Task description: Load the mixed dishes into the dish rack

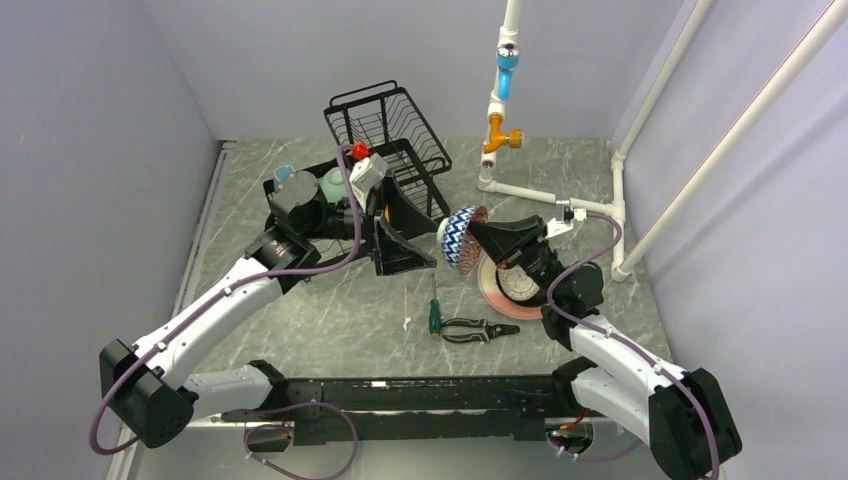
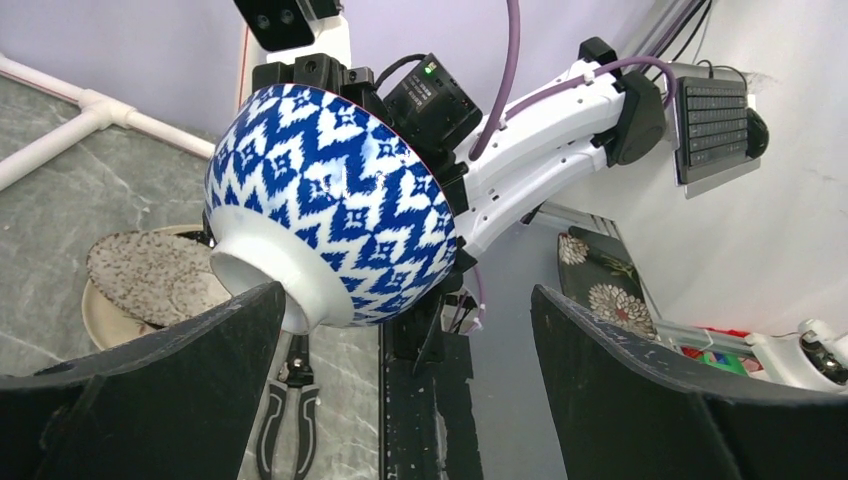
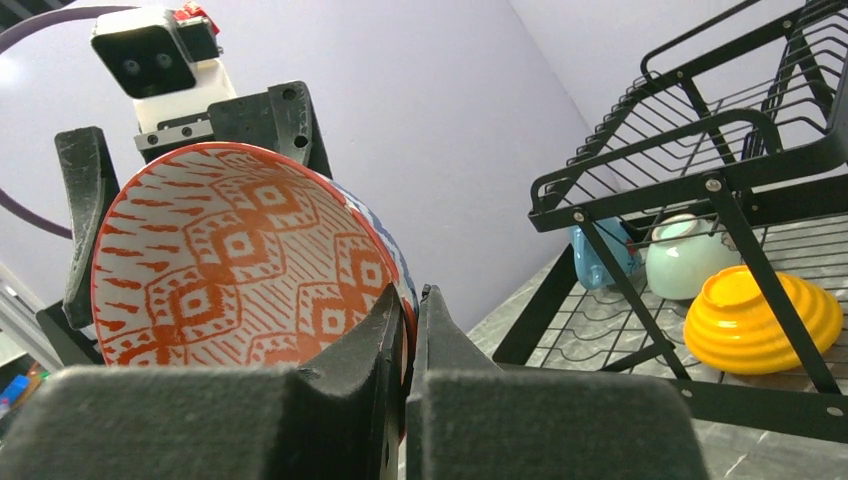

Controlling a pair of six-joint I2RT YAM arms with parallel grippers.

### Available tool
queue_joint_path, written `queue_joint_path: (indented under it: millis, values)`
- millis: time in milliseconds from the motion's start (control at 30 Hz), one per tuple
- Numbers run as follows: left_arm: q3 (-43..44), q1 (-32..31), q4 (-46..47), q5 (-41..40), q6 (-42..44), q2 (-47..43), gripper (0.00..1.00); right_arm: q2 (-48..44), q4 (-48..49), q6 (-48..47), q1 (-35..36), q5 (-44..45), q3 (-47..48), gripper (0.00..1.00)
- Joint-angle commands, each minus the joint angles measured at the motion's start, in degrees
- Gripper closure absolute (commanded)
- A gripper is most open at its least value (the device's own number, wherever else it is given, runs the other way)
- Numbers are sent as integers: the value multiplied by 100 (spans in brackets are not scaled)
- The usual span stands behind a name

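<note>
Right wrist: bowl (image 3: 230, 250) rim betw. jaws (tight)

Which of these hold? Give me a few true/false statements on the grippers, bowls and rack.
1. The right gripper is shut on the rim of the blue-white zigzag bowl. True.
2. The left gripper is shut on that bowl. False: it is open, with the bowl still in front of its fingertips.
3. The orange bowl is in the dish rack. True.
4. The speckled grey plate stands in the rack. False: it lies outside the rack, on top of another plate on the table.
</note>
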Motion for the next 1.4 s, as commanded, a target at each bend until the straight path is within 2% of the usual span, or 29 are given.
queue_joint_path:
  millis: [0,400,800,1133,1367]
  values:
    - [-24,-74,451,328,-351,59,1,-264,545,-119,35,-19,295,100]
    - [-212,-80,1277,488,-1107,281,1,-396,-126,-874,39,215,444,100]
    - [-301,-75,1319,240,-1086,99,6,-441,-861,-1903,86,500,134,100]
    - [-556,-47,1400,-210,-811,-203,13,-437,-1130,-1979,193,930,-3,100]
    - [-539,-40,1213,-381,-668,-237,9,-353,-1589,-2373,629,1491,239,100]
